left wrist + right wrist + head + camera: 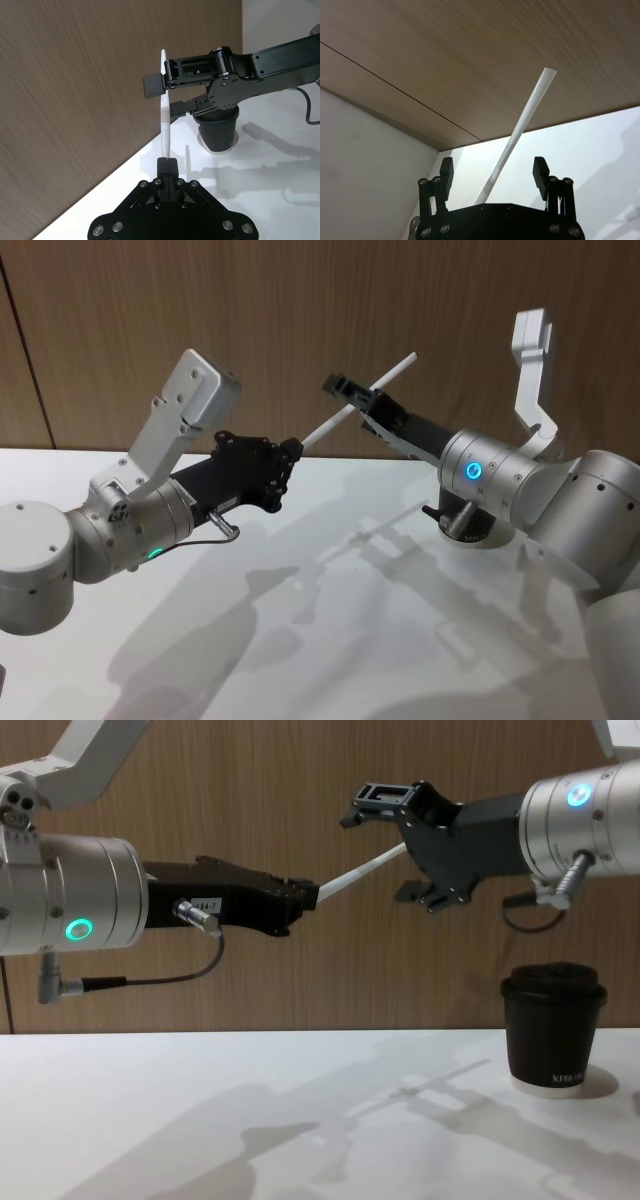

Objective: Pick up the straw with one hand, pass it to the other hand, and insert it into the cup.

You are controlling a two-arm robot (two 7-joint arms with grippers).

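We see left gripper point(303, 900) clamped on the straw's point(355, 875) lower end, chest view centre. Right gripper point(493, 172) is spread wide either side of it. Straw tip is hidden behind it. Cup point(553, 1030) sits lower right on the table point(200, 1120).

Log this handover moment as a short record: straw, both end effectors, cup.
Straw: in the air, tilted, spanning between the two arms
Left end effector: shut on the straw's lower end
Right end effector: open, straddling the straw without gripping it
Cup: upright on the table, lid on, below the right arm
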